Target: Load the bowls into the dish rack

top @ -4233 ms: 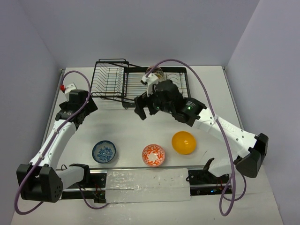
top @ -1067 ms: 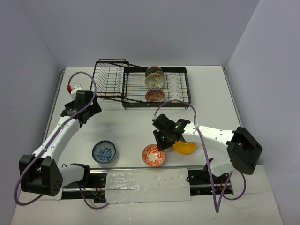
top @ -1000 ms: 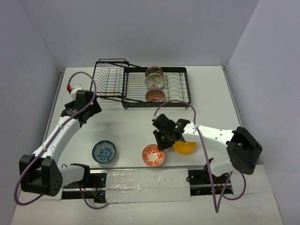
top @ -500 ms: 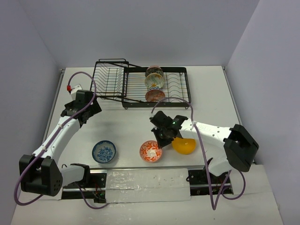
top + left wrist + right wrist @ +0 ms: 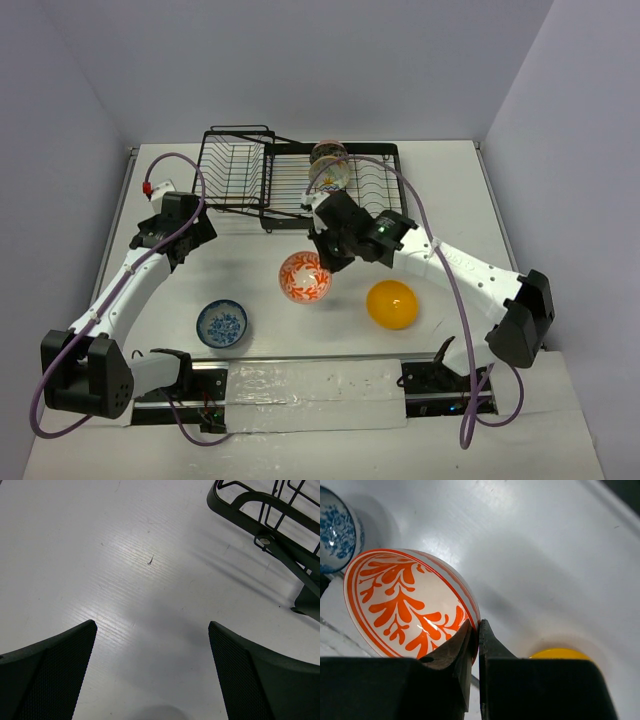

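My left hand (image 5: 151, 630) hovers over bare tabletop (image 5: 250, 255) just off the left, basket end of the dish rack (image 5: 290, 175). Its fingers stand well apart with nothing between them. In the left wrist view a corner of the rack's black wire frame shows at the upper right, close to the hand but not touching it.

The blue patterned bowl (image 5: 222, 323) sits upright on the tabletop, well in front of the rack, roughly in line with the basket end.

Next comes the orange-red floral bowl (image 5: 304, 277), in front of the middle of the rack and near its front edge. My right hand (image 5: 476, 640) is clamped on its rim, one finger inside the wall and one outside. The bowl is held roughly level, open side up, so its patterned inside faces the overhead camera. It looks lifted clear of the tabletop.

Inside the rack, two bowls stand on edge in the curved dividers toward the back of the tray: a darker bowl (image 5: 328, 151) behind, and a white leafy bowl (image 5: 331, 174) in front, touching or nearly so. My right arm (image 5: 400, 240) crosses the rack's front right part and hides what lies under it.

The plain orange-yellow bowl (image 5: 391, 304) rests upright on the tabletop in front of the rack's right end, apart from the floral bowl.
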Motion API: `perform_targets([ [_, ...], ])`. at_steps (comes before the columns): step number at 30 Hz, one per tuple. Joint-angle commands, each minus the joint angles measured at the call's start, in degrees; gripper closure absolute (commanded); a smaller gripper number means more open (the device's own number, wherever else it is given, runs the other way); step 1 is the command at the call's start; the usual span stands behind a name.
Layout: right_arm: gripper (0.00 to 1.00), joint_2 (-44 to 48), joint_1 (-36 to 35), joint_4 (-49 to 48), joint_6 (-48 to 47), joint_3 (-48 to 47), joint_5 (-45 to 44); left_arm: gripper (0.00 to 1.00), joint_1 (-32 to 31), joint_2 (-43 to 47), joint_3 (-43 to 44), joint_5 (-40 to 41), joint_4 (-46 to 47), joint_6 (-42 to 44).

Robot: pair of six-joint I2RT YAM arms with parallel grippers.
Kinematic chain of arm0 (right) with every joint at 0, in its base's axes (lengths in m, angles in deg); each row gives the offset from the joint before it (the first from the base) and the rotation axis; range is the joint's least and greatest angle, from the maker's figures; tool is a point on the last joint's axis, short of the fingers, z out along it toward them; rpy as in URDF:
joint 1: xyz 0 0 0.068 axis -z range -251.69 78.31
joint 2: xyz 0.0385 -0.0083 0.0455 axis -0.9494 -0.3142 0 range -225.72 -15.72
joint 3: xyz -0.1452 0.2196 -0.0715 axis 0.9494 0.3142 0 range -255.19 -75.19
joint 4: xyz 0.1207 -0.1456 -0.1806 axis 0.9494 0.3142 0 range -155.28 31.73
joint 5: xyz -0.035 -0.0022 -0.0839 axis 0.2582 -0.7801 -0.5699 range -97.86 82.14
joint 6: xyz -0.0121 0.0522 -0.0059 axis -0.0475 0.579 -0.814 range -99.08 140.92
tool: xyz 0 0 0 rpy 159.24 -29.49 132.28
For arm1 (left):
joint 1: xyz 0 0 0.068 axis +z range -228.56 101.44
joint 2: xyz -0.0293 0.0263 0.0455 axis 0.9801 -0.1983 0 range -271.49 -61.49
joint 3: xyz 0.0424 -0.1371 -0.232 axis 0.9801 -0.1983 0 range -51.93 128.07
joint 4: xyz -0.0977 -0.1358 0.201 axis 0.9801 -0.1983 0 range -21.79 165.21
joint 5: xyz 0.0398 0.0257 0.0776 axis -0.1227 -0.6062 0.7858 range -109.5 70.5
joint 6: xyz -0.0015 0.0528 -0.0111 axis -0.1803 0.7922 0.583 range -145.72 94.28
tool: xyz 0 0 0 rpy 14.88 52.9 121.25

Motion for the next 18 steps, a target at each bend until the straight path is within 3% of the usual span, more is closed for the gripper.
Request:
perform_targets([
  [1, 1.00, 1.5, 1.6, 2.8, -4.2, -5.5, -4.8, 0.01, -0.2, 1.1, 0.8, 0.1, 0.3, 0.4],
  [5, 1.00, 2.5, 2.8, 3.0, -7.4, -7.4, -17.9, 0.01, -0.2, 1.1, 0.9, 0.0, 0.3, 0.4],
  [10, 1.00, 7.0, 6.9, -4.6, -17.4, -5.5, -27.4, 0.01, -0.2, 1.5, 0.8, 0.2, 0.3, 0.4],
  [18, 1.00, 6.2, 21.0, -9.5, -22.0, -9.2, -29.1, 0.01, -0.2, 1.7, 0.9, 0.4, 0.3, 0.4],
])
